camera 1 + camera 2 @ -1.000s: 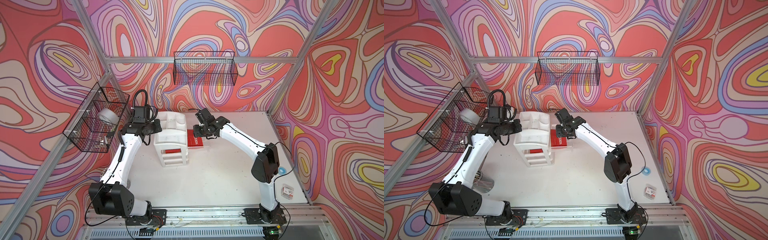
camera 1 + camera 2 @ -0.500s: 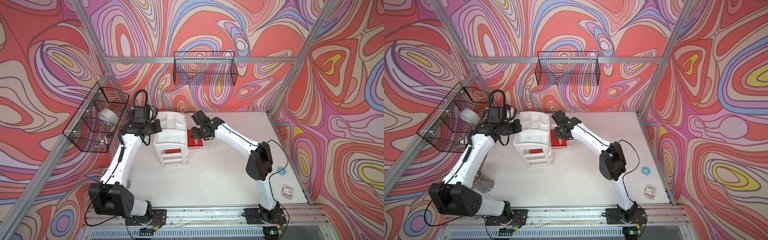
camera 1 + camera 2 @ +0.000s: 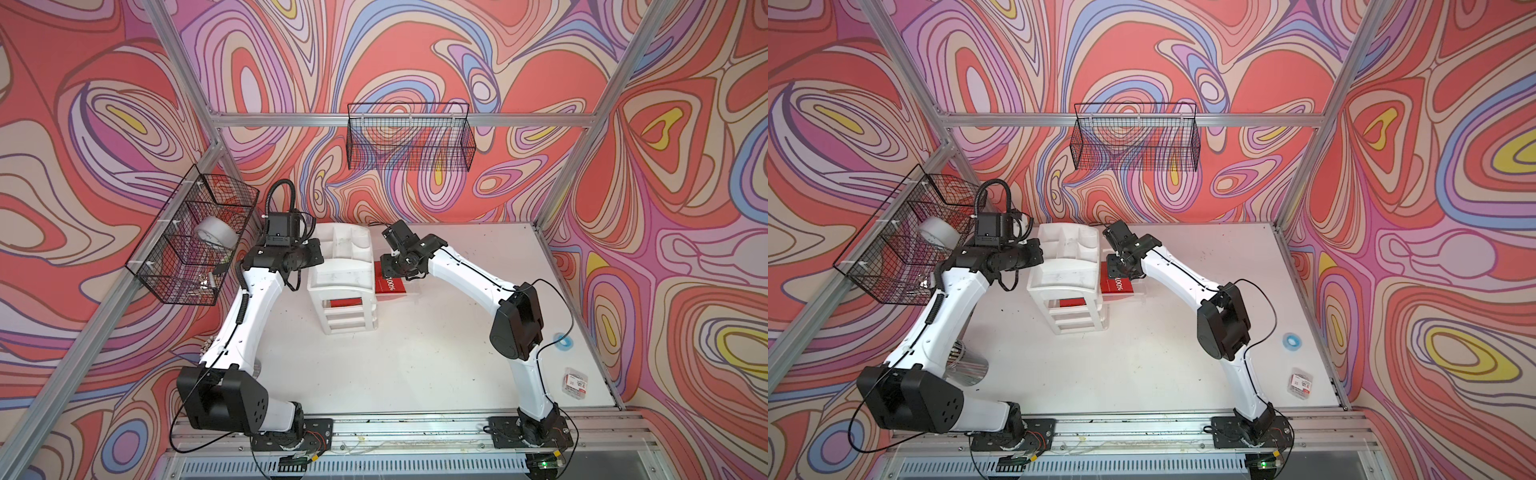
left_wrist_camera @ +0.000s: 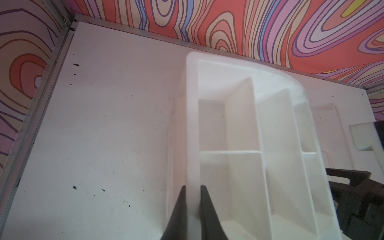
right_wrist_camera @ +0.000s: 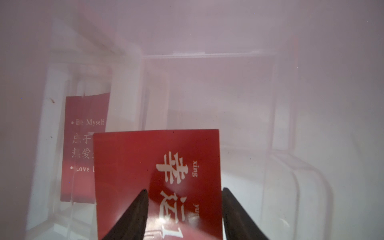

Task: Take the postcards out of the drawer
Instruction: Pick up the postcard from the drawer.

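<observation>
Right gripper (image 5: 185,209) first: jaws part-spread, dark fingers (image 5: 133,216) pointing down over a red postcard (image 5: 155,166); one fingertip sits over the card's face, the other just off its long edge; nothing looks pinched, so I call it released, poised to nip that edge; the offset makes sense, since a flat card offers only its edge to grab. The card lies within the clear drawer (image 5: 280,104); in a top view the same postcard (image 3: 390,284) shows on the table (image 3: 436,353) side, just beside the white organizer (image 3: 340,274); through all that clear plastic I can't say whether the card is lifted off the drawer floor or lying flat on it. A second postcard (image 5: 83,145), "Be Myself" printed on it, shows hazily through the plastic walls off to one side; in a top view a red strip (image 3: 345,302) shows in the organizer's upper slot, likely that same card. Over to the left gripper (image 4: 192,207): clenched on the organizer's side wall, a finger either side of the white rim; a bracing hold, I'd judge, so the light plastic unit doesn't skid while the other arm works alongside it. By my reckoning the job is in its early part; no card looks set down clear of the drawer yet.
</observation>
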`<act>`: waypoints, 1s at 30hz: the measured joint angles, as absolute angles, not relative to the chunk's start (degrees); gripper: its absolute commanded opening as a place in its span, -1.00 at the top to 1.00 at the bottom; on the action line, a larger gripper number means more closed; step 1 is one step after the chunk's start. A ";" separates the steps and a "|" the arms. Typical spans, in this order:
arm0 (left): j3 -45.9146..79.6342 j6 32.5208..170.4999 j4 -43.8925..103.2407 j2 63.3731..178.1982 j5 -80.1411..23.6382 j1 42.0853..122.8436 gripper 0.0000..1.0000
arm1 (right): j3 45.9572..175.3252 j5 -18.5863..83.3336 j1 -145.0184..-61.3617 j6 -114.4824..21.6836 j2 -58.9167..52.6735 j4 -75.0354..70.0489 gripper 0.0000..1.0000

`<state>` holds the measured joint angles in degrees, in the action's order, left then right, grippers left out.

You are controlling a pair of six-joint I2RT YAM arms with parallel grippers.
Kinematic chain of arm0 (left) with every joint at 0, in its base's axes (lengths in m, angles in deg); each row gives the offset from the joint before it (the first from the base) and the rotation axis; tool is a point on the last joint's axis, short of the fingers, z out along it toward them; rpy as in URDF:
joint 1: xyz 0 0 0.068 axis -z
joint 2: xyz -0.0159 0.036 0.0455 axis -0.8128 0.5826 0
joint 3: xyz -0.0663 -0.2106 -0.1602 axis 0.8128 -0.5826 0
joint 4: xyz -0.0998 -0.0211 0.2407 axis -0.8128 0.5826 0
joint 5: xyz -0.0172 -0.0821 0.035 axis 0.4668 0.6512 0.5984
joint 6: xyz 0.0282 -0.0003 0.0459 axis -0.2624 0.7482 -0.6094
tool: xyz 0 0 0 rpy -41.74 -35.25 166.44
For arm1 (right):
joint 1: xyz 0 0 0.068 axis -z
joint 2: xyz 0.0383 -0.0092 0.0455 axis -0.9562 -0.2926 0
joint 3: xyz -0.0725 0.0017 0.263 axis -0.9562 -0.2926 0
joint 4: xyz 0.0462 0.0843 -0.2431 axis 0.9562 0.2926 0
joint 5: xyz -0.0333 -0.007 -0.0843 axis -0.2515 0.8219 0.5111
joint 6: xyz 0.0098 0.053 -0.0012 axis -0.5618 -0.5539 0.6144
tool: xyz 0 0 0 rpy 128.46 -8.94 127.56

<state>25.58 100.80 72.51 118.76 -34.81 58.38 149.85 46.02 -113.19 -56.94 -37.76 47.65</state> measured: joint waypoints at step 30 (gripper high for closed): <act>25.05 100.63 72.38 118.33 -34.96 58.38 1.00 | 138.18 31.58 -113.19 -58.64 -29.26 35.41 0.38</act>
